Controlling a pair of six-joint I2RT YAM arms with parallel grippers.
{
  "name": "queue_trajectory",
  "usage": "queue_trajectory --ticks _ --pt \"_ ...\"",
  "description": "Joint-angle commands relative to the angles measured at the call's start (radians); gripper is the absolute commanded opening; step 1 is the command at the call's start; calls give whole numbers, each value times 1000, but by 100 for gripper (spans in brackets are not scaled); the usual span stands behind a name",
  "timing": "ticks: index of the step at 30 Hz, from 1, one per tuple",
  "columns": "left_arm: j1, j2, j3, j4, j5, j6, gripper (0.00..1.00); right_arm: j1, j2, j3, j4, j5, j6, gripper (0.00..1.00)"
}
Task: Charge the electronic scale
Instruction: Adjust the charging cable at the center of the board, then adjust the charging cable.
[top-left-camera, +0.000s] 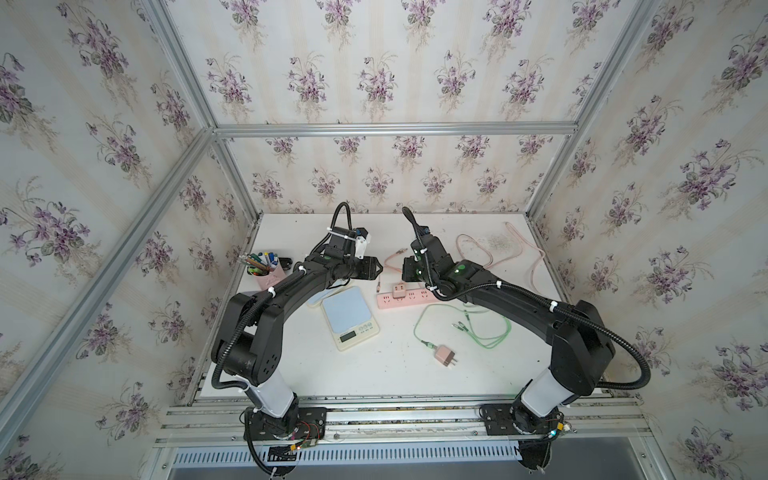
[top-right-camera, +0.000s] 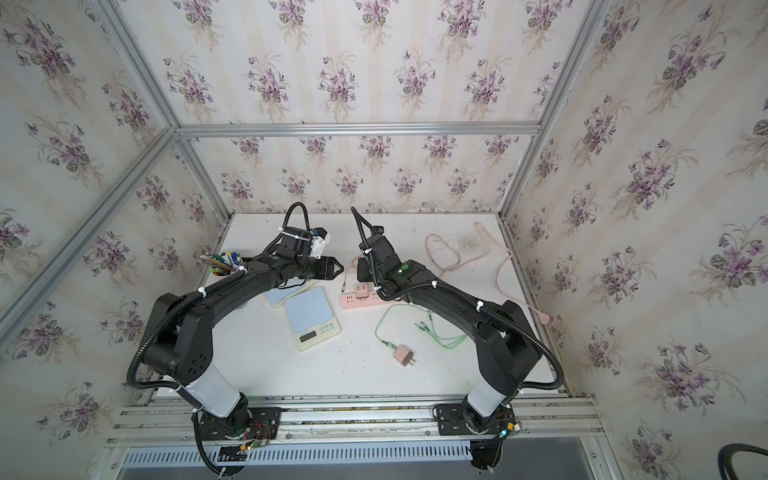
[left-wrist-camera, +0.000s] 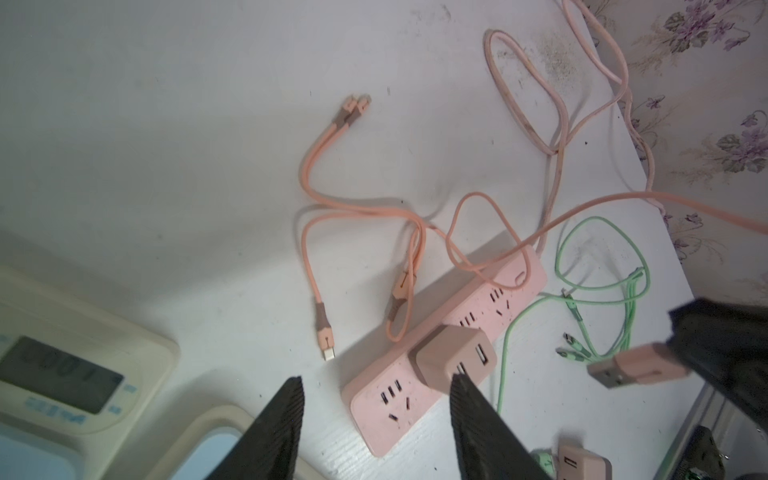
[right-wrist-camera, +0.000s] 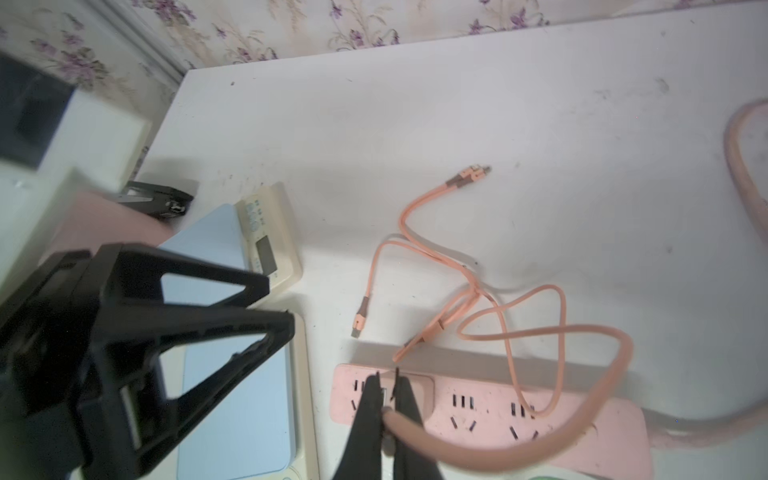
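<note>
Take the power strip (top-left-camera: 415, 297) as your reference. The electronic scale (top-left-camera: 351, 316) lies flat on the desk (top-left-camera: 374, 382) just beside the strip's adapter end. A second scale (right-wrist-camera: 266, 241) sits close behind it, and no cable is seen running to either. The charging adapter (left-wrist-camera: 455, 359) is plugged into the strip one position in from that end. Its ports face up, so a plug can be pressed down against a fixed base. The right pincer (right-wrist-camera: 387, 374) is clamped on the USB plug (left-wrist-camera: 636, 368) of the orange cable (right-wrist-camera: 457, 451). It holds the plug metal end forward, near the adapter but apart from it, so treat insertion as the step in hand. The left pincer (left-wrist-camera: 376, 378) hangs over the adapter end of the strip with its fingers apart and nothing between them. It is probably placed there to steady the strip or the adapter. The cable's small connector (left-wrist-camera: 326, 347) lies free on the desk just beside the strip's far side, toward the scales, handy for the later connection. As for contents, the strip's other sockets are empty and both adapter ports look empty. A pen holder (top-left-camera: 274, 277) stands upright well beyond the scales from the strip, with pens and markers in it. A spare adapter (top-left-camera: 445, 356) lies on the strip's near side with a green cable (left-wrist-camera: 503, 365) at it.
</note>
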Motion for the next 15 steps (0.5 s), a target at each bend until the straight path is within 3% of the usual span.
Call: queue_trajectory --ticks 1,5,11,15 --pt "-3 -17 -108 164 87 -135 58 28 8 -28 3 103 200 0" --pt "-9 -17 -197 286 121 -173 57 56 24 -32 22 126 269 0" --pt "-9 17 -212 351 168 -191 57 65 90 35 -84 188 341 0" --pt "-30 -10 -278 550 217 -152 59 63 100 49 -83 111 357 0"
